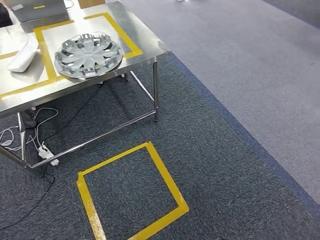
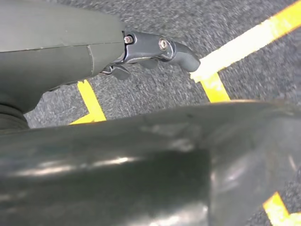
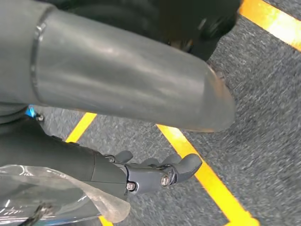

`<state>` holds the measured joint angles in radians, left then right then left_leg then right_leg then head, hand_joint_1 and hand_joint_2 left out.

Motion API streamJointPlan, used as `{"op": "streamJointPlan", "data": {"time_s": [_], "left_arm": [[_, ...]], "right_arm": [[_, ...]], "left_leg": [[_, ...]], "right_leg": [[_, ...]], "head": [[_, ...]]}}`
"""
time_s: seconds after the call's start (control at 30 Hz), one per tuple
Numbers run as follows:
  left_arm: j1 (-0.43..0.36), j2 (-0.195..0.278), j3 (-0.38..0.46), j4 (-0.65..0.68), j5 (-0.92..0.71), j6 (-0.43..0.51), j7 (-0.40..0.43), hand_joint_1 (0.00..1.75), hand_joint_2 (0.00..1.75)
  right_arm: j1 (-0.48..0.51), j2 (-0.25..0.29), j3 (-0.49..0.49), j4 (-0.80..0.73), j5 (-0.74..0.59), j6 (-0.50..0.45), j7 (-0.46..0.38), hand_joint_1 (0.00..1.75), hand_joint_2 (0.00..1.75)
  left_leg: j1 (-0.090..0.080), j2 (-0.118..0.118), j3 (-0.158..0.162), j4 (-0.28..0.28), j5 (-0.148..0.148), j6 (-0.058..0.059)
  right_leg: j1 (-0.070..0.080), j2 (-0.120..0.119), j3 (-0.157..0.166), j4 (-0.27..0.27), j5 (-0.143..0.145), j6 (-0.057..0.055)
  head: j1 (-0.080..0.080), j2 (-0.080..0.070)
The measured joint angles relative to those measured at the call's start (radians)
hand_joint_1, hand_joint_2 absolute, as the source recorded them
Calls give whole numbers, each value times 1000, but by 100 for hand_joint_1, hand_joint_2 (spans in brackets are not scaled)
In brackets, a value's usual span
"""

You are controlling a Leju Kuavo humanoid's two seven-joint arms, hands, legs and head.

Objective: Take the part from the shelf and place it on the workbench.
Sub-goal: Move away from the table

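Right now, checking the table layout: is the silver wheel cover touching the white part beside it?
Apart. The head view shows bare steel and a yellow tape strip between the wheel cover and the white part.

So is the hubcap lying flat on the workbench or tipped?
Flat. The silver hubcap rests face down on the steel workbench, its rim down all round, partly over the yellow tape outline.

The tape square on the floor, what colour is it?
Yellow. The tape square shows best in the head view, stuck on dark grey carpet.
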<state>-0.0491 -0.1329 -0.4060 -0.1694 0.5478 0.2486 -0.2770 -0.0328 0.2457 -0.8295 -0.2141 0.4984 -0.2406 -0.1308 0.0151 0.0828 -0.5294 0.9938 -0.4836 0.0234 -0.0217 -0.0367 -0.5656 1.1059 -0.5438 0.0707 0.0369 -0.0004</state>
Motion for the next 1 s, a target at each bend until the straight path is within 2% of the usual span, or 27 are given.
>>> {"op": "streamJointPlan", "data": {"time_s": [0.03, 0.07, 0.1, 0.17, 0.2, 0.23, 0.27, 0.3, 0.33, 0.37, 0.4, 0.43, 0.47, 0.53, 0.57, 0.6, 0.63, 0.67, 0.7, 0.77, 0.8, 0.83, 0.87, 0.9, 0.93, 0.97, 1.0], "left_arm": [[-1, 0, -1, 0, 0, 0, -1, 0, 0], [-2, 1, -2, 0, 0, 0, -3, 0, 0], [-4, 2, -2, 0, 0, 0, -6, 0, 0], [-7, 2, -2, 0, 0, 0, -11, 0, 0], [-8, 2, -2, 0, 0, 0, -12, 0, 0], [-9, 2, -2, 0, 0, 0, -12, 0, 0], [-9, 2, -2, 0, 0, 0, -12, 0, 0], [-8, 3, -2, 0, 0, 0, -12, 0, 0], [-7, 3, -2, 0, 0, 0, -12, 0, 0], [-5, 4, -2, 0, 0, 0, -12, 0, 0], [-5, 5, -2, 0, 0, 0, -12, 0, 0], [-5, 5, -2, 0, 0, 0, -12, 0, 0], [-5, 5, -2, 0, 0, 0, -12, 0, 0], [-5, 8, -2, 0, 0, 1, -12, 0, 0], [-5, 10, -2, 1, 0, 1, -13, 0, 0], [-5, 11, -2, 1, 0, 1, -13, 0, 0], [-7, 12, -3, 1, 0, 2, -13, 0, 0], [-8, 11, -3, 1, 0, 2, -14, 0, 0], [-9, 10, -3, 1, 0, 2, -14, 0, 0], [-9, 10, -3, 1, 0, 2, -15, 0, 0], [-7, 11, -3, 1, 1, 2, -16, 0, 0], [-4, 12, -3, 1, 2, 2, -18, 0, 0], [-2, 12, -3, 1, 3, 3, -22, 0, 0], [-1, 13, -3, 1, 5, 4, -26, 0, 0], [-1, 14, -3, 1, 7, 5, -30, 0, 0], [-2, 14, -3, 1, 8, 6, -32, 0, 0], [-3, 14, -3, 1, 9, 7, -33, 0, 0]], "right_arm": [[-2, 0, -4, -1, -3, 1, 0, 0, 0], [-4, 1, -9, -2, -7, 1, 0, 0, 0], [-5, 1, -13, -2, -11, 2, 1, 0, 0], [-3, 1, -24, -3, -17, 4, 1, 0, 0], [-2, 1, -29, -3, -19, 5, 1, 0, 0], [-2, 1, -34, -3, -21, 6, 1, 0, 0], [-3, 1, -37, -3, -23, 8, 1, 0, 0], [-3, 1, -39, -3, -24, 9, 1, 0, 0], [-4, 1, -41, -3, -25, 10, 1, 0, 0], [-3, 1, -43, -3, -25, 11, 1, 0, 0], [-2, 1, -46, -3, -25, 11, 1, 0, 0], [-2, 1, -48, -4, -26, 11, 1, 0, 0], [-1, 1, -49, -4, -26, 11, 1, 0, 0], [-3, 3, -52, -4, -26, 12, 1, 0, 0], [-5, 4, -54, -4, -26, 12, 1, 0, 0], [-6, 5, -55, -4, -27, 12, 1, 0, 0], [-6, 6, -57, -4, -28, 13, 1, 0, 0], [-5, 6, -59, -4, -30, 14, 1, 0, 0], [-3, 6, -62, -5, -33, 15, 0, 0, 0], [-3, 6, -68, -6, -39, 16, -1, 0, 0], [-5, 6, -71, -6, -41, 17, -2, 0, 0], [-7, 6, -75, -6, -44, 19, -4, 0, 0], [-8, 6, -78, -6, -47, 21, -5, 0, 0], [-8, 6, -82, -6, -49, 23, -6, 0, 0], [-7, 6, -86, -7, -52, 24, -7, 0, 0], [-6, 6, -90, -7, -54, 25, -8, 0, 0], [-6, 6, -93, -7, -55, 25, -8, 0, 0]], "left_leg": [[-2, 9, -1, 4, -1, -6], [-4, 17, -2, 8, -1, -13], [-7, 25, -3, 10, 0, -19], [-5, 36, -2, 12, 1, -30], [-2, 27, -3, 17, -7, -36], [1, 5, -10, 36, -27, -41], [2, -23, -25, 80, -60, -44], [2, -49, -49, 144, -101, -44], [2, -64, -77, 218, -139, -41], [0, -70, -99, 279, -162, -37], [-2, -72, -108, 305, -163, -32], [-5, -74, -100, 292, -144, -25], [-8, -82, -76, 240, -108, -15], [-15, -131, -20, 106, -38, 10], [-17, -155, -1, 58, -19, 19], [-19, -170, 7, 33, -13, 25], [-20, -170, 8, 25, -14, 26], [-20, -159, 9, 15, -12, 24], [-18, -145, 10, 4, -8, 22], [-12, -116, 13, -15, 2, 19], [-11, -99, 14, -18, 4, 19], [-11, -83, 13, -18, 5, 19], [-11, -66, 11, -18, 5, 19], [-11, -49, 11, -17, 5, 18], [-10, -33, 10, -17, 5, 17], [-8, -20, 10, -15, 4, 14], [-7, -8, 11, -13, 2, 10]], "right_leg": [[1, -18, 34, -61, 18, -2], [3, -31, 53, -99, 25, -7], [6, -35, 54, -111, 23, -15], [9, -15, 42, -108, 28, -35], [9, -7, 39, -108, 31, -43], [9, 2, 38, -108, 35, -52], [9, 12, 37, -109, 41, -60], [10, 23, 34, -108, 45, -66], [13, 37, 30, -108, 49, -71], [17, 51, 26, -107, 52, -74], [21, 66, 24, -107, 55, -76], [25, 81, 23, -107, 57, -77], [29, 96, 24, -107, 58, -77], [33, 124, 21, -105, 62, -76], [31, 137, 17, -103, 64, -73], [28, 149, 10, -102, 68, -68], [26, 160, 3, -101, 72, -61], [23, 171, -4, -102, 76, -54], [24, 164, -12, -100, 75, -48], [27, 112, -42, -50, 40, -35], [25, 77, -69, 4, 8, -29], [22, 56, -99, 71, -26, -22], [18, 47, -127, 133, -50, -16], [13, 42, -140, 168, -57, -10], [8, 38, -134, 165, -46, -4], [4, 30, -106, 119, -18, 0], [1, 12, -61, 45, 14, 3]], "head": [[1, 0], [2, 0], [3, 0], [3, 0], [2, 0], [1, 0], [0, 0], [-1, 0], [-1, 0], [-1, 0], [-1, 0], [-1, 0], [-1, 0], [1, 0], [2, 0], [0, 0], [-2, 0], [-5, 0], [-7, 0], [-2, 0], [1, 0], [4, 0], [5, 0], [5, 0], [5, 0], [5, 0], [5, 0]]}}
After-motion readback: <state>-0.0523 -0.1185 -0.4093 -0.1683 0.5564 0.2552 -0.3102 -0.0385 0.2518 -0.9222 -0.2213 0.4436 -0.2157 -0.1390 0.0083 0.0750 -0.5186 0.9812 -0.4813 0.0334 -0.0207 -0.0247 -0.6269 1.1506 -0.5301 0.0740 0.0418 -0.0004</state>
